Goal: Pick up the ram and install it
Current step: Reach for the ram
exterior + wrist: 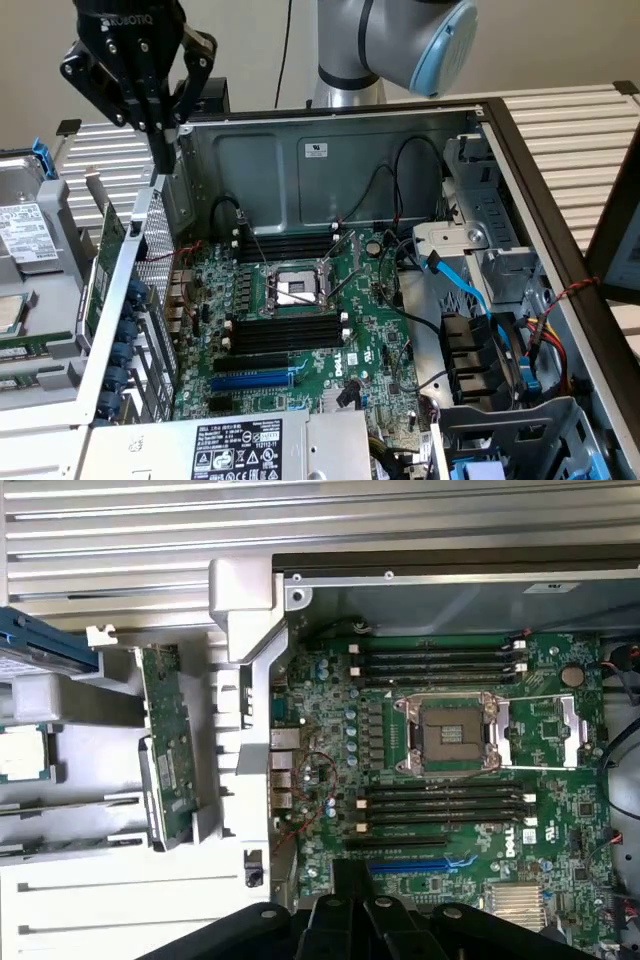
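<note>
Two rams [167, 748] outside case [270, 175]; closed jaws hovering above.

The case [300, 185] lies open on top, leaving the board [375, 330] and its black slots [285, 333] clear from above. A blue cable [462, 283] crosses at the drive side. A green card leans beside the perforated wall [150, 250], seemingly with little room.
</note>
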Available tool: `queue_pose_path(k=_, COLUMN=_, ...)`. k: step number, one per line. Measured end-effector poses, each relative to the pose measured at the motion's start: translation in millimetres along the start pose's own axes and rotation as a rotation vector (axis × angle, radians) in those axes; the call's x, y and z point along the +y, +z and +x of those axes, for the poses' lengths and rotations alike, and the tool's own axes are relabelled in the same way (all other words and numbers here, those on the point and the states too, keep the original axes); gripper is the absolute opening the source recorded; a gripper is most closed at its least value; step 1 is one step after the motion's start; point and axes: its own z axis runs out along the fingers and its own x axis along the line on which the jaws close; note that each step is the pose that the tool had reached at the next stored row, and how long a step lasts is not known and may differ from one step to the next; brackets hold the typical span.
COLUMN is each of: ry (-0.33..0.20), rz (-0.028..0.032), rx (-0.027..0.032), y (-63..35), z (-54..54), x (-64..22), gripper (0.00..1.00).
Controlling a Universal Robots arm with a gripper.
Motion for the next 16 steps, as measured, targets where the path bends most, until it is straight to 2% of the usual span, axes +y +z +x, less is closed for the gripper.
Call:
queue_pose_path(k=2, ry=0.000, rz=0.0026, rx=0.0004, y=-0.2, z=9.0, x=-0.7, gripper=0.11)
queue_pose_path(k=6, ry=0.000, rz=0.0126, rx=0.0007, y=-0.3, z=27.0, x=-2.1, gripper=0.11)
queue_pose_path(k=16, ry=0.000, rz=0.0129, rx=0.0010, y=2.5, z=72.2, x=-8.5, gripper=0.11)
